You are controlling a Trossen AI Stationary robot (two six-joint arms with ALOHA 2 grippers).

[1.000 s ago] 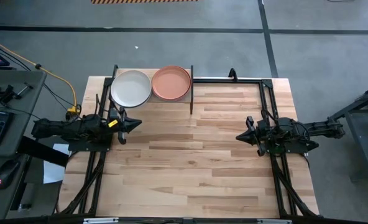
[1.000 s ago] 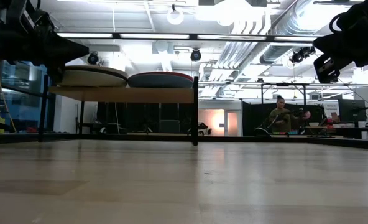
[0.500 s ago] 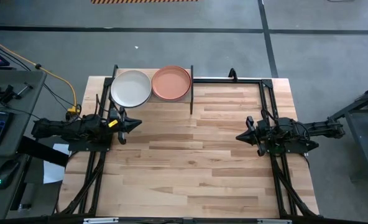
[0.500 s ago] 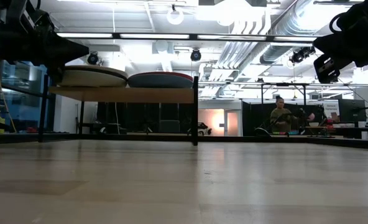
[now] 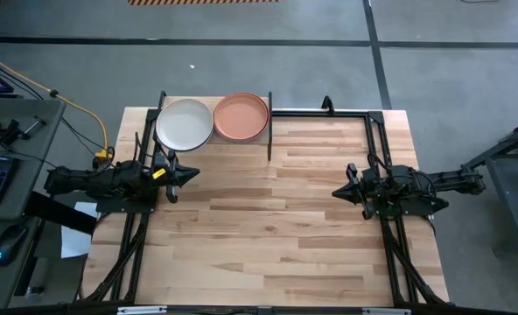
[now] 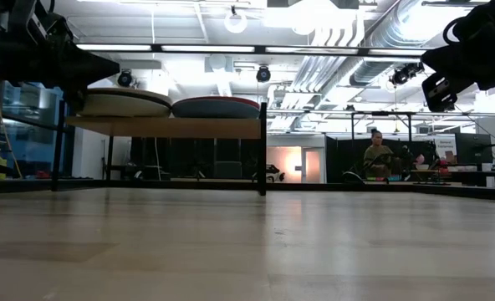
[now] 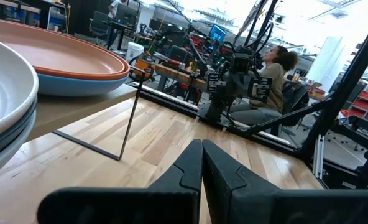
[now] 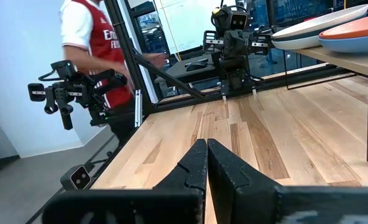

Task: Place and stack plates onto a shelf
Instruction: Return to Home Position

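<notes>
The shelf [image 6: 168, 127] stands at the table's far left corner and bears two stacks of plates. On the left stack a cream plate [image 5: 185, 124] lies uppermost. On the right stack a salmon-orange plate [image 5: 241, 116] rests on a sky blue one [image 7: 78, 84]. My left gripper [image 5: 193, 174] is shut, points level toward the table's middle, and stays just near of the shelf, touching nothing. My right gripper [image 5: 336, 191] is shut too, level at the table's right side and facing the left arm.
Black frame rails [image 5: 329, 112] run along the table's far edge and down both sides. The wooden tabletop [image 5: 268, 227] lies bare between the arms. A person in a red shirt [image 8: 91, 37] stands beyond the table's near edge, and another person [image 6: 377, 155] sits far off.
</notes>
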